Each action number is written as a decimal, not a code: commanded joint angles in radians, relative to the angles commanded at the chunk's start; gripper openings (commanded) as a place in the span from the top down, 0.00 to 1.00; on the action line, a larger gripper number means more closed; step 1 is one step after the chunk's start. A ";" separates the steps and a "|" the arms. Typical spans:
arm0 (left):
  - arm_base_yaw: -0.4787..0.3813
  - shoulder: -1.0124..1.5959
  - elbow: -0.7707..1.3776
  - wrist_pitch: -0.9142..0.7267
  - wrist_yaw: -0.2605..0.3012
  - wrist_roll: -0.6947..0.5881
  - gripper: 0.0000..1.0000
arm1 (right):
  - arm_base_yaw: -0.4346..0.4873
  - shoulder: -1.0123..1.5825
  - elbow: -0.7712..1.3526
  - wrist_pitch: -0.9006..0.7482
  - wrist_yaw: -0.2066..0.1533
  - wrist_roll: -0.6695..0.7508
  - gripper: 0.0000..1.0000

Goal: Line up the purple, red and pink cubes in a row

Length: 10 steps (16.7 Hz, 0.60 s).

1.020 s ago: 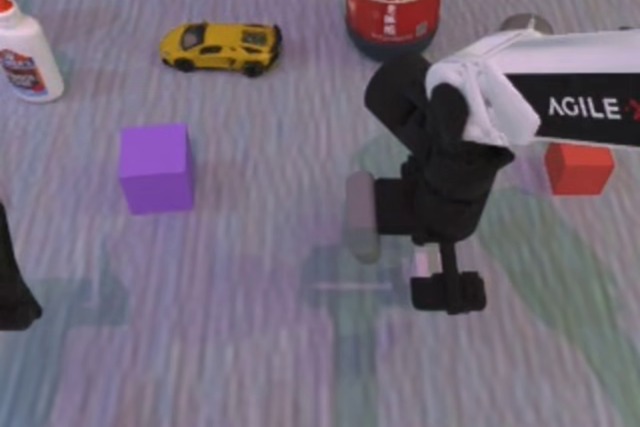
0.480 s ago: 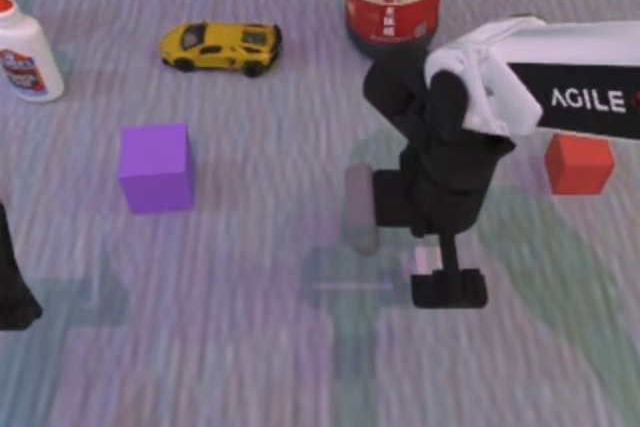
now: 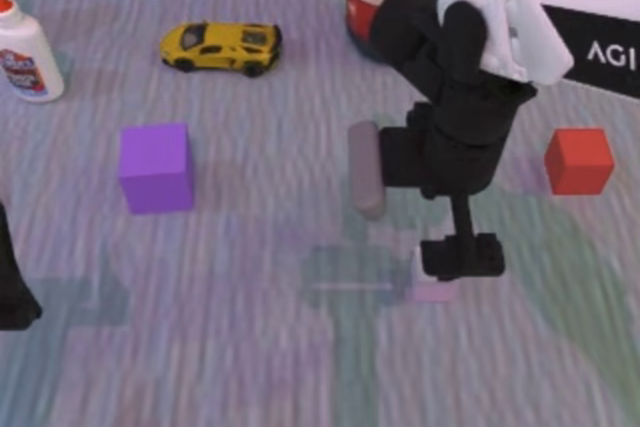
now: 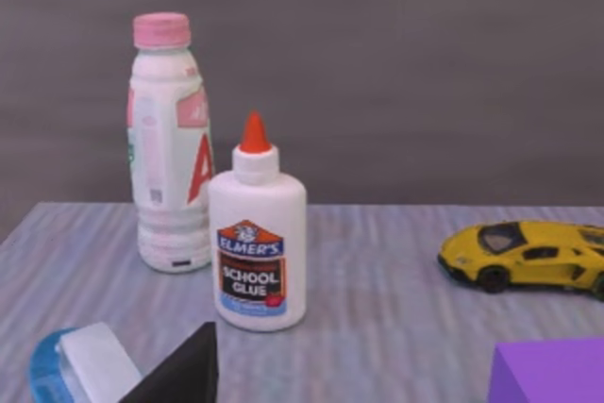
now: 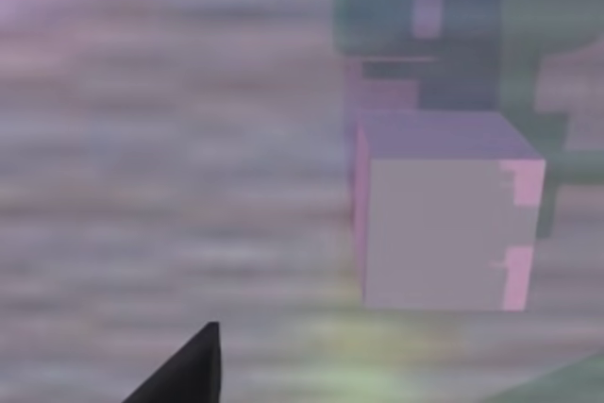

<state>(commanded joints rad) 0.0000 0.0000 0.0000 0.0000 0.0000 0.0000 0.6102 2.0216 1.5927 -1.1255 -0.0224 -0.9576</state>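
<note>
Hovering right gripper [image 3: 462, 256] half hid pink cube [image 3: 434, 287] at near centre; grip state unclear. Counted three cubes: pink, purple cube [image 3: 155, 167] left, red cube [image 3: 578, 161] right. Left gripper [image 3: 12, 292] parked, cropped.

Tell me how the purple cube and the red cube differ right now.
The purple cube looks larger than the red cube. The purple cube sits toward the table's left, below the yellow toy car; the red cube sits near the right edge, beside the right arm. The purple cube stands in open space, while the red cube lies clear of the white arm link. Both are plain matte cubes resting flat on the table, with no pincer touching them.
</note>
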 joint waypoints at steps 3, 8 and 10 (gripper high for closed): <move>0.000 0.000 0.000 0.000 0.000 0.000 0.00 | -0.003 0.004 -0.001 0.002 0.000 0.002 0.00; 0.000 0.000 0.000 0.000 0.000 0.000 0.00 | -0.074 0.060 0.080 -0.026 0.004 0.159 0.00; 0.000 0.000 0.000 0.000 0.000 0.000 0.00 | -0.129 0.099 0.132 -0.046 0.007 0.279 0.00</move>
<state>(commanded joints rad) 0.0000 0.0000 0.0000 0.0000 0.0000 0.0000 0.4809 2.1210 1.7244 -1.1717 -0.0154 -0.6790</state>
